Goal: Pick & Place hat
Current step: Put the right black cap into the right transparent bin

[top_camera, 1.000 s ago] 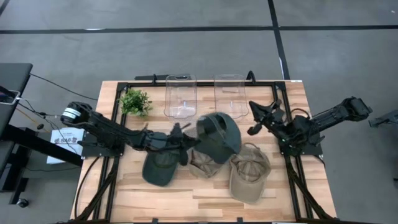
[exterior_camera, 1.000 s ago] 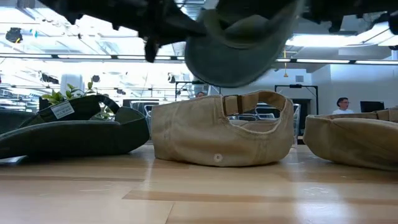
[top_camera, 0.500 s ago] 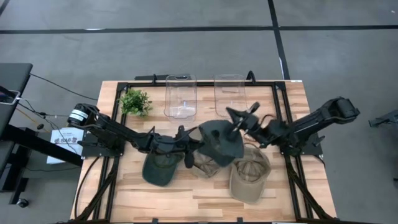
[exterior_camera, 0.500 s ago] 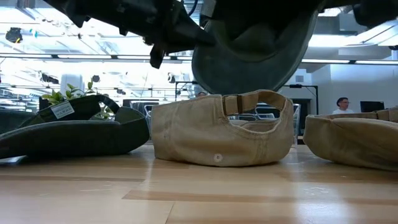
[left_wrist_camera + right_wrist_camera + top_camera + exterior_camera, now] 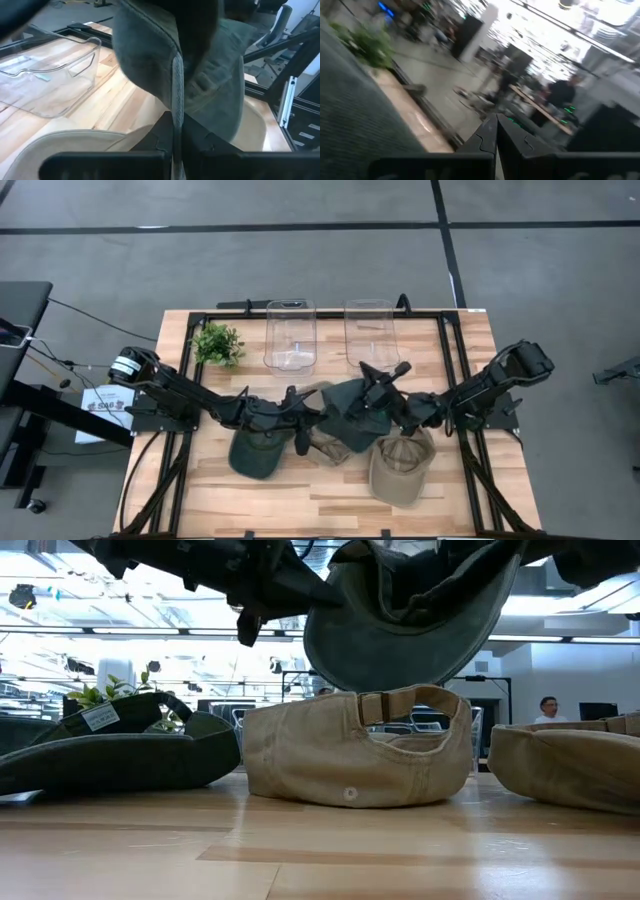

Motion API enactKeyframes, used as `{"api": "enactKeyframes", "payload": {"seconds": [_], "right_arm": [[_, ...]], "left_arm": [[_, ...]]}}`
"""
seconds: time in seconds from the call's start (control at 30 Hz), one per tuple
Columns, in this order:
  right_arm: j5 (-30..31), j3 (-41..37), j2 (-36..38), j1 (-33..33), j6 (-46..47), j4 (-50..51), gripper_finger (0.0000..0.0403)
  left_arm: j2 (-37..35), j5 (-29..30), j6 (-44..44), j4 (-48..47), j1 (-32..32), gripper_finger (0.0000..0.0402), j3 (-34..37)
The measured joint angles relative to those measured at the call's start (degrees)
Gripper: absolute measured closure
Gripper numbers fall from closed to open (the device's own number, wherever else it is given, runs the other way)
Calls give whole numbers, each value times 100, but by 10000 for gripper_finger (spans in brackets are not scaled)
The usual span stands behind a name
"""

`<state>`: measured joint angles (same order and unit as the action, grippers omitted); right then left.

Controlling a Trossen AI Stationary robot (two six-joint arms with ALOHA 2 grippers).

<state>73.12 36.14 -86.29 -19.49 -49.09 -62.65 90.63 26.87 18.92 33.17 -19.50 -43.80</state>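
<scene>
the wooden table (image 5: 330, 500) stands on a grey concrete floor (image 5: 250, 270) crossed by dark taped lines (image 5: 446, 250). off the table's left edge sits a black stand (image 5: 20, 310) with trailing cables. looking level across the tabletop, the room behind is a bright open workspace with long ceiling lights (image 5: 560, 605), desks with monitors (image 5: 598, 712), and a person (image 5: 549, 710) standing far off.

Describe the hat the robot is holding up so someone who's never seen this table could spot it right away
Start at the two clear plastic bins at the table's far edge; just in front of them, mid-table, both arms meet. The dark green hat hangs there in the air, pinched by the left gripper. Unlike the other green hat and the two tan hats, which lie on the wood, it is lifted off the table.
</scene>
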Motion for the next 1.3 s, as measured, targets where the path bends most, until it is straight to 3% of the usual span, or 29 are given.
{"api": "enactKeyframes", "payload": {"seconds": [0.27,0.53,0.73,1.3], "right_arm": [[414,0,484,11,-745,-8,403],[-538,0,685,-38,142,11,403],[-634,0,709,-37,293,12,397],[-719,205,917,-224,103,60,219]], "left_arm": [[-314,93,-67,-282,-253,387,5],[-321,162,-72,-401,-233,387,5],[-321,166,-70,-427,-231,386,5],[-319,180,-66,-450,-229,385,5]]}}
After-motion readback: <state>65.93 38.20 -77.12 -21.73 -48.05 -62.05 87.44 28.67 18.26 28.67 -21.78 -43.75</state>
